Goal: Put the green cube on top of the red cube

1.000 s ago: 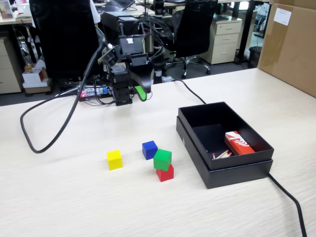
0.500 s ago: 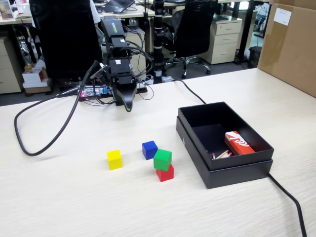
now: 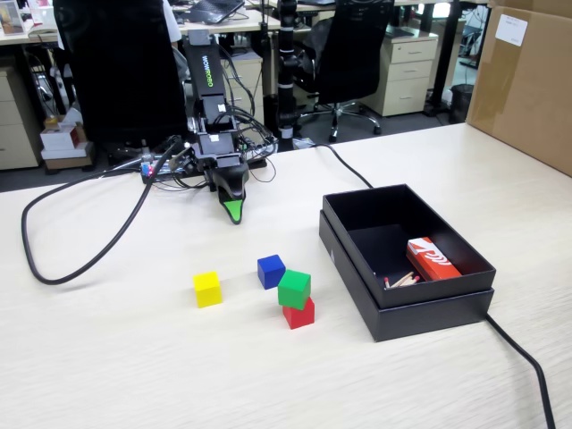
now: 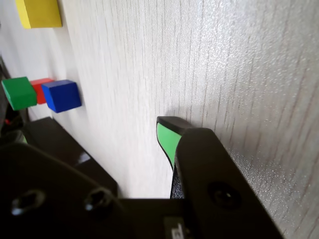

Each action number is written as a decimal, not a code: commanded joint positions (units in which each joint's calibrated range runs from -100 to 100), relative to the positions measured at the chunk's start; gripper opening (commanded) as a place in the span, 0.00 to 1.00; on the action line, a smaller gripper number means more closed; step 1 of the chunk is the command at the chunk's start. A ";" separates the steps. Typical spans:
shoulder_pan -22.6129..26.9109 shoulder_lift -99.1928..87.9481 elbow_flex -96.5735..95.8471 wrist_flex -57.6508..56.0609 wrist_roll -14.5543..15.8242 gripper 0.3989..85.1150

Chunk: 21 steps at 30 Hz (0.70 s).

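One folded arm (image 3: 213, 116), gripper (image 3: 233, 212) down

I read this as an office — black swivel chairs (image 3: 344, 45), drawer pedestals (image 3: 407, 76), other desks (image 3: 223, 22) behind my pale wood-grain table (image 3: 134, 375).

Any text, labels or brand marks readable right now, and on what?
"WOWROBO": white letters running up the black arm, small but just legible.
Red-orange packet in the black box: white printing, no words readable.
White label on the cardboard box: too small to read.
Cubes: no markings.
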 commanded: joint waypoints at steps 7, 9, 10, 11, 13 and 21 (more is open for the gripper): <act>0.39 0.11 -1.39 -1.36 -2.00 0.59; 0.39 0.11 -1.39 -1.36 -2.20 0.60; 0.34 0.11 -1.39 -1.36 -2.20 0.60; 0.34 0.23 -1.30 -1.36 -2.15 0.59; 0.29 0.23 -1.30 -1.36 -2.10 0.59; 0.34 0.23 -1.30 -1.36 -2.10 0.59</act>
